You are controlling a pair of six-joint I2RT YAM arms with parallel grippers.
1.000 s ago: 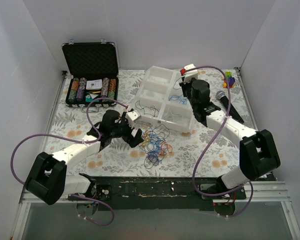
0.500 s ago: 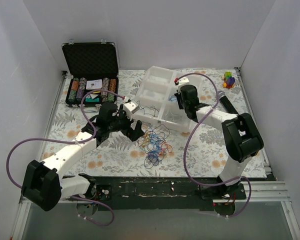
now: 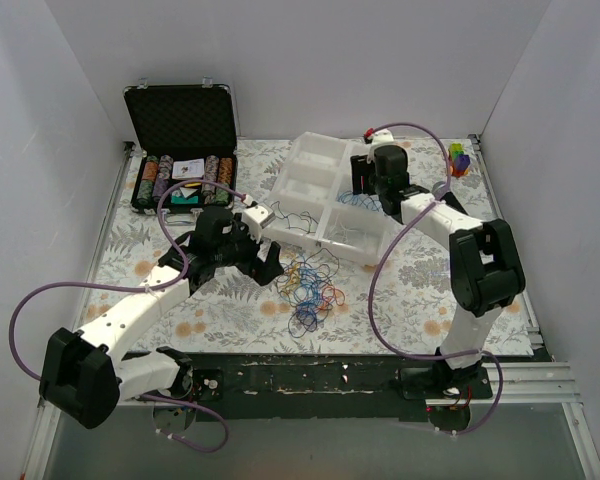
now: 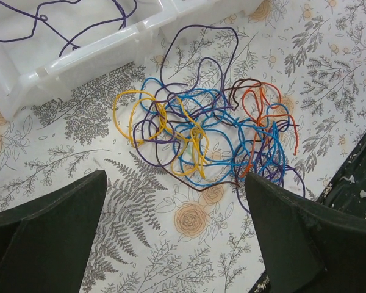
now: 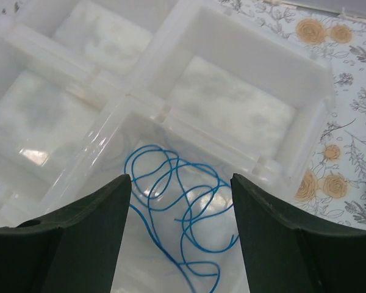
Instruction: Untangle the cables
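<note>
The cables (image 3: 312,285) lie as a tangle of blue, yellow, orange, red and purple loops on the flowered table, just in front of the white compartment tray (image 3: 302,150). My left gripper (image 3: 267,262) hovers open at the tangle's left side. In the left wrist view the cables (image 4: 213,137) sit beyond my open left gripper (image 4: 175,177), untouched. My right gripper (image 3: 360,185) stands open over the tray. One blue cable (image 5: 177,165) lies loose in a compartment below my right gripper (image 5: 180,178). A dark purple cable (image 4: 67,36) lies in another compartment.
An open black case of poker chips (image 3: 185,150) stands at the back left. A colourful toy (image 3: 460,158) sits at the back right corner. The tray wall (image 4: 79,58) runs close behind the tangle. A dark rail (image 3: 310,375) marks the table's near edge.
My right gripper has gone from shut to open above the tray, and the blue cable now lies free in the compartment. The left gripper has risen slightly, still open.
</note>
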